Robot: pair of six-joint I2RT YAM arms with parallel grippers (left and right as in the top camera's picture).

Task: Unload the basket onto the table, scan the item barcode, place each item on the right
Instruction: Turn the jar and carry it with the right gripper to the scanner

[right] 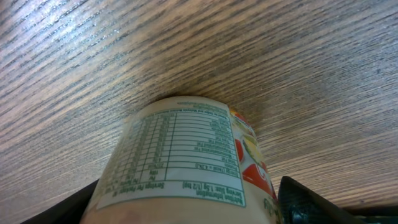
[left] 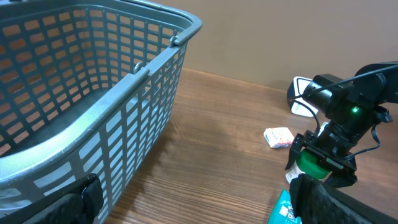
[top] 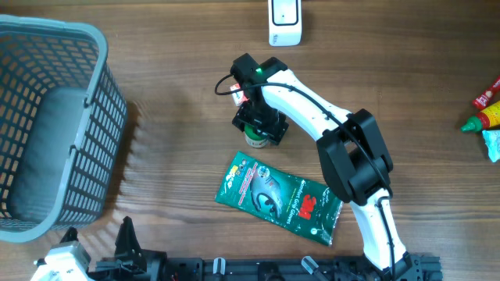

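Closest to us, a small jar (right: 180, 162) sits on the table (top: 172, 140) between the fingers of our right gripper (right: 186, 198), with its printed nutrition label turned our way. The jaws stand wide on either side of the jar. A sliver of wood shows beside one finger, so we judge that nothing is pinched yet. Our left gripper (left: 199, 211) is spread fully and holds nothing, raised beside the basket (left: 155, 62).

We take this step to be the pick-up. Next, the fingers need to close squarely on the round wall, lift, and turn the barcode (we cannot find it from here) toward the white scanner (top: 285, 19) at the far edge.

By size:
- The table is matte, grained wood.
- The basket is a rigid grey plastic lattice with rounded corners.
- A flat, glossy green packet (top: 281, 199) lies just beside the jar.
- The scanner is smooth and white.
- The jar is a cylinder with a slick label, likely to slip.
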